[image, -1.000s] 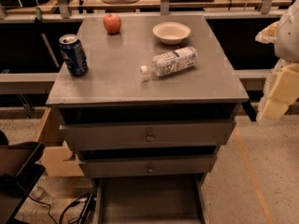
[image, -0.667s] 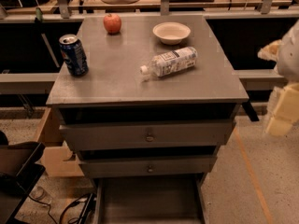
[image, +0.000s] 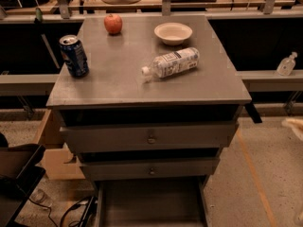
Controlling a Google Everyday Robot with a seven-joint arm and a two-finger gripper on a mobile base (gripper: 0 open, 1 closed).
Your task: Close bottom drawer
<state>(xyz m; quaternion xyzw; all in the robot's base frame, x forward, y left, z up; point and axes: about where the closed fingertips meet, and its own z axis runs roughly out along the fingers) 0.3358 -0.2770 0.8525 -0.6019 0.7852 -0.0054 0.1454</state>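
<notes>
The bottom drawer point(image: 151, 205) of the grey cabinet point(image: 147, 82) is pulled out toward me, with its plain grey floor showing and nothing in it. Its front runs off the lower edge of the view. The two upper drawers, the top one point(image: 150, 137) and the middle one point(image: 150, 170), each have a small central knob and stand slightly out. My gripper is almost out of view. Only a pale piece of it shows at the right edge, beside the cabinet and apart from it.
On the cabinet top are a blue soda can point(image: 74, 56), a red apple point(image: 113, 23), a white bowl point(image: 173, 32) and a water bottle point(image: 171, 63) lying on its side. A cardboard box point(image: 51, 148) and cables point(image: 71, 209) are on the floor at left. A small bottle point(image: 287, 64) stands on the right ledge.
My arm has moved right and down, out of the view, leaving only a sliver at the right edge. The drawers and the things on top have not moved.
</notes>
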